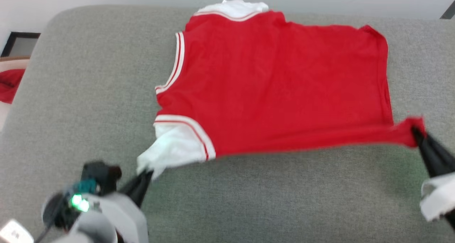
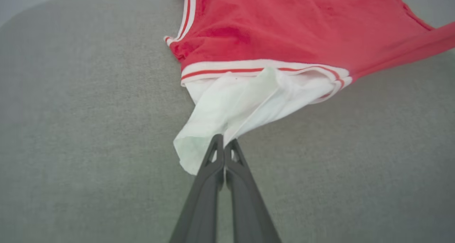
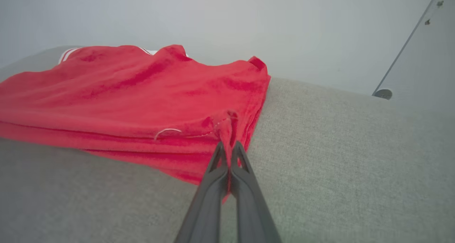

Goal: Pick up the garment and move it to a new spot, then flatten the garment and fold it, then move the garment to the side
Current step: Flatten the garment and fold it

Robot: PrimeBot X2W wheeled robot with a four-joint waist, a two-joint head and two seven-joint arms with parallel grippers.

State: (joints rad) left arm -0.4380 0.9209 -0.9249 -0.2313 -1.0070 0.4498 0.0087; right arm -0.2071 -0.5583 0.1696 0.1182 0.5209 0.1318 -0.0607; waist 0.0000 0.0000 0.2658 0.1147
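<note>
altogether one garment is spread over the far middle of the grey surface, held by two grippers: the left gripper is clamped on its white sleeve, the right gripper on its red hem corner near the right edge. a white thread loop is added by the right wrist view, one red scrap past the left edge by the head view. the front edge is left bare.

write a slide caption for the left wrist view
The left gripper, shut on the white sleeve of the red garment spread across the grey surface.
</note>
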